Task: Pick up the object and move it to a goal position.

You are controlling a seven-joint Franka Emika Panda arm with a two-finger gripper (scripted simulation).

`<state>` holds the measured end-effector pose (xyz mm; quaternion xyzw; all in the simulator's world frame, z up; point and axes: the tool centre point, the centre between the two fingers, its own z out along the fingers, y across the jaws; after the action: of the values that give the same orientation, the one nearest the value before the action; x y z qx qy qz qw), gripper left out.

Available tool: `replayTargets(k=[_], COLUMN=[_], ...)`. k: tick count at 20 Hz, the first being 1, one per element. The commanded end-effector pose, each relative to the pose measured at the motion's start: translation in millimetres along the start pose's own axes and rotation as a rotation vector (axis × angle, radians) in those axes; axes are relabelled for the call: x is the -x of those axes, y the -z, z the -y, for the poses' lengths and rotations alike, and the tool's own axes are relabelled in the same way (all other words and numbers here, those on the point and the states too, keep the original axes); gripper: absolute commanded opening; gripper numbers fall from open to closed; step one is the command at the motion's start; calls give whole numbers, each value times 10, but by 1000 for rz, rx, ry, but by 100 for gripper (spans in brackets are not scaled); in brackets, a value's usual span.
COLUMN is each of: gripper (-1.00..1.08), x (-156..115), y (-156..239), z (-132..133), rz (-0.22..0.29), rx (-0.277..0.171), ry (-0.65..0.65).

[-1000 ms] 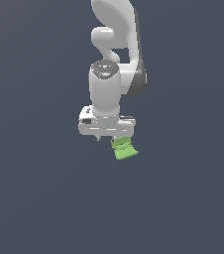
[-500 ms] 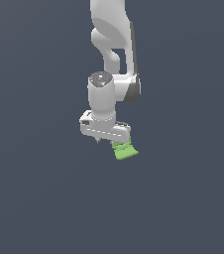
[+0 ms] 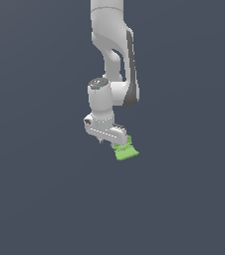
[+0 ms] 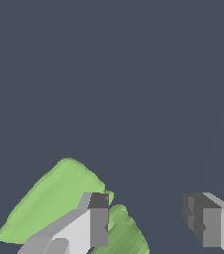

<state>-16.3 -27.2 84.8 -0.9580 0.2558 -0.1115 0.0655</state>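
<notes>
Gripper (image 4: 151, 218) spread — object (image 4: 54, 198) beside one finger, seemingly ungripped

Exterior view stands back; wrist view (close) shares the object (image 3: 124, 150).

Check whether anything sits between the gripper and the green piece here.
Nothing visible does. The gripper is open, and the green piece lies right by one finger, partly in the gap between the fingers. Only bare grey background surrounds them in both views.
</notes>
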Motion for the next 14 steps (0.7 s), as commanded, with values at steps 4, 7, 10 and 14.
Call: replayTargets(k=[4,7,10,14], gripper=[28,28,28,28], x=[148,234,321,432], y=[-103,-137,-154,-151], z=[-51,-65,-72,-72], rz=[-33,-47,-59,-70], rx=[-64,-105,-148,-209], ry=[-145,-225,-306,-412])
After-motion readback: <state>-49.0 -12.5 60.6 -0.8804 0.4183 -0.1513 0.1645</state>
